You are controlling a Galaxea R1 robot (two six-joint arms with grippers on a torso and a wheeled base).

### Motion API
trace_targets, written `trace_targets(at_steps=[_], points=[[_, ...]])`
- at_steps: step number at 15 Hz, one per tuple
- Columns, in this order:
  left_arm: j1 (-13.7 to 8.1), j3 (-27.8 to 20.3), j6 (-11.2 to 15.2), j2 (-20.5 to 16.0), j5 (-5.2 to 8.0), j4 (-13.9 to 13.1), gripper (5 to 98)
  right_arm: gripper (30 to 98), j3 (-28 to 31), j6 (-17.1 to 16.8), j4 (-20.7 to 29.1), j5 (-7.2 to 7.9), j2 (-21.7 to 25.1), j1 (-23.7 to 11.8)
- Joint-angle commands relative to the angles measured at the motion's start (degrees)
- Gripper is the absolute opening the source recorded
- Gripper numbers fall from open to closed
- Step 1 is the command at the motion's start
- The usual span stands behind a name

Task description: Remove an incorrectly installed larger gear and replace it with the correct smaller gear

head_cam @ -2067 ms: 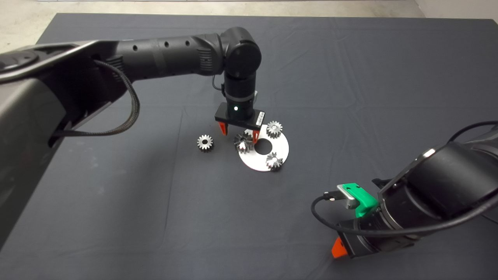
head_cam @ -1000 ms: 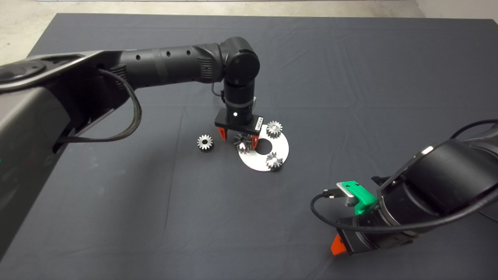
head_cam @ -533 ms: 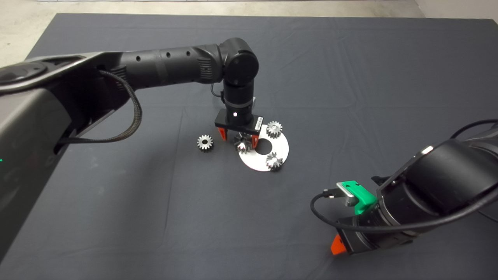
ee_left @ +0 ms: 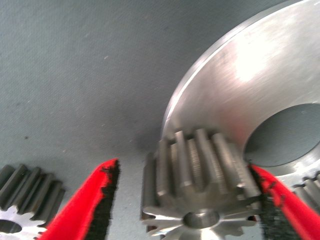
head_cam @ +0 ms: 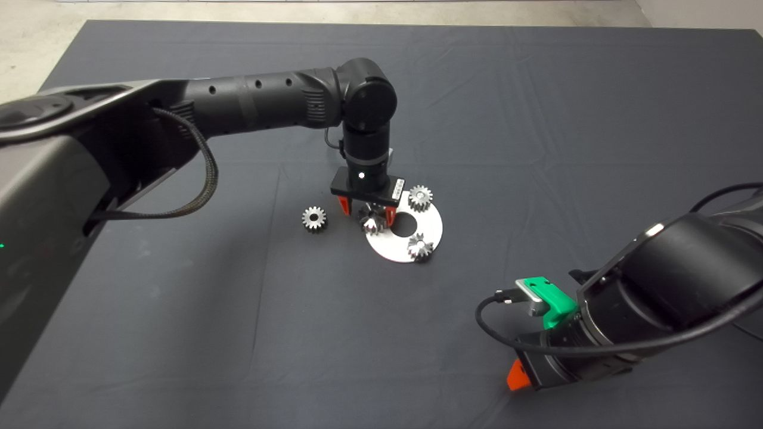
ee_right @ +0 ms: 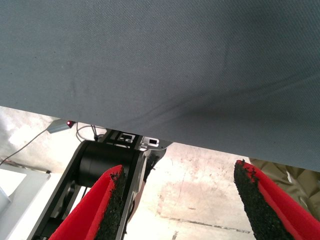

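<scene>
Straddling the larger gear [ee_left: 200, 187] with my left hand [head_cam: 365, 212], fingers spread to either side of it. In the left wrist view one pad sits close against the teeth on one flank; the other finger [ee_left: 87, 207] stands clear, with a gap of mat showing, so nothing is gripped yet. The gear sits at the edge of the silver disc [head_cam: 432, 225], beside the disc's centre hole. Two fine-toothed gears [head_cam: 420, 198] are also on the disc. A spare smaller gear [head_cam: 313, 218] lies on the mat just beside the disc, near my open finger. My right hand [head_cam: 517, 375] waits low at the worktop's near right, fingers apart, holding nothing.

Step in hand: removal, at the grasp stage. Next move, as I judge it: close evenly on the toothed flanks, then lift straight up so the gear does not tilt or drag the disc.
</scene>
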State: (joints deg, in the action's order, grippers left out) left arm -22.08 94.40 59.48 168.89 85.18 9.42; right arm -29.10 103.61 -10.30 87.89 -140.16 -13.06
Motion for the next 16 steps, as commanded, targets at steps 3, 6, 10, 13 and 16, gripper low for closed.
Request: trace_targets(at_steps=[3,6,10,13,16], points=[[-0.87,0.77,-0.33,-0.09,1.49,0.86,60.5,58.4,0.11,-0.25,1.60,7.11,0.09,-1.62],[-0.87,0.77,-0.33,-0.17,1.48,0.86,56.9,58.4,0.11,-0.25,1.60,7.11,0.09,-1.63],[-0.95,0.91,-0.18,-0.18,1.66,0.86,56.8,58.4,0.20,-0.25,1.60,7.11,0.09,-1.62],[-0.95,2.52,0.50,-0.18,1.92,0.77,56.8,58.4,0.11,-0.25,1.60,7.11,0.09,-1.62],[-0.78,4.77,3.65,-0.26,2.27,0.86,56.8,58.4,0.11,-0.25,1.60,7.11,0.18,-1.62]])
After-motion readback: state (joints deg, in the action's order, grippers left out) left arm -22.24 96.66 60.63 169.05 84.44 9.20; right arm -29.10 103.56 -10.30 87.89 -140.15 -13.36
